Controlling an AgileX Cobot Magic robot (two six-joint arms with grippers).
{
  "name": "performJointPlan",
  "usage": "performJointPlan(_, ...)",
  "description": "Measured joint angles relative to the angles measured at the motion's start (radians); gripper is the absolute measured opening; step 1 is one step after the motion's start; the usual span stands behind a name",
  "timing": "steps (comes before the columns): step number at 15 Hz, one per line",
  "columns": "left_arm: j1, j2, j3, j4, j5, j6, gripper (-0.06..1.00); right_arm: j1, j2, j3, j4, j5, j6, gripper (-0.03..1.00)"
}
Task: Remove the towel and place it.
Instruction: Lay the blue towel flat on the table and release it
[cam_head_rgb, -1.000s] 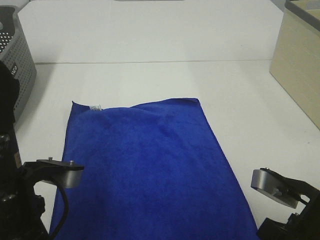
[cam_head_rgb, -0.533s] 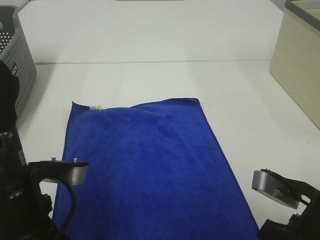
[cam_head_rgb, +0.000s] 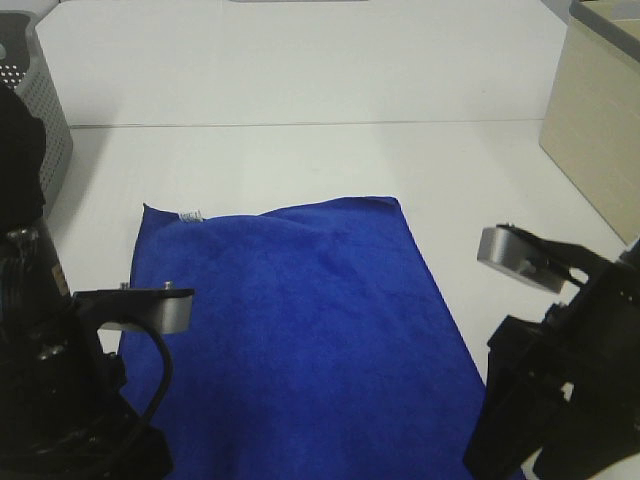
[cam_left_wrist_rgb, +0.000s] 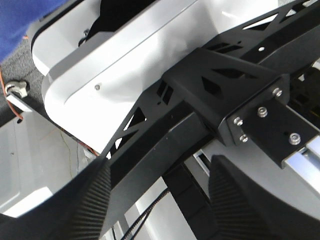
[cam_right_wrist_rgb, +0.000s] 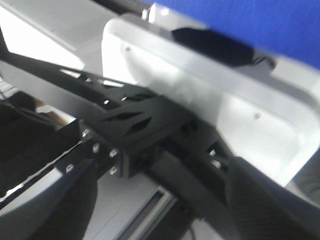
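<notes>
Bins flanking a white table (cam_head_rgb: 300, 80)
A grey perforated basket (cam_head_rgb: 45, 80) sat left; a pale box (cam_head_rgb: 600, 120) stood right.

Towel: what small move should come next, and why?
The towel lies flat on the table, ungrasped. The left gripper and right gripper are open, empty, and facing the robot's base. So probably tip both wrists forward toward its far edge.

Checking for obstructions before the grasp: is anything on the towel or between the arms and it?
Nothing visible. The towel lies flat and bare on the table; the basket and the wooden box stand clear at the sides.
</notes>
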Motion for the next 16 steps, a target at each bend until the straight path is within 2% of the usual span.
performJointPlan(3, 0.011, 0.000, -0.063, 0.062, 0.001, -0.001, 0.56, 0.000, 0.001, -0.160, -0.099, 0.006, 0.029, 0.71)
performJointPlan(5, 0.069, 0.000, -0.130, 0.122, -0.016, -0.012, 0.56, -0.010, 0.013, -0.254, -0.169, 0.002, 0.066, 0.71)
performJointPlan(10, 0.309, 0.077, -0.349, 0.236, -0.072, -0.017, 0.56, -0.248, 0.154, -0.495, -0.151, -0.002, 0.066, 0.67)
performJointPlan(12, 0.350, 0.142, -0.427, 0.253, -0.087, -0.017, 0.57, -0.266, 0.201, -0.570, -0.151, -0.002, 0.058, 0.68)
performJointPlan(16, 0.363, 0.327, -0.620, 0.325, -0.101, -0.084, 0.68, -0.268, 0.345, -0.746, -0.149, 0.003, 0.047, 0.68)
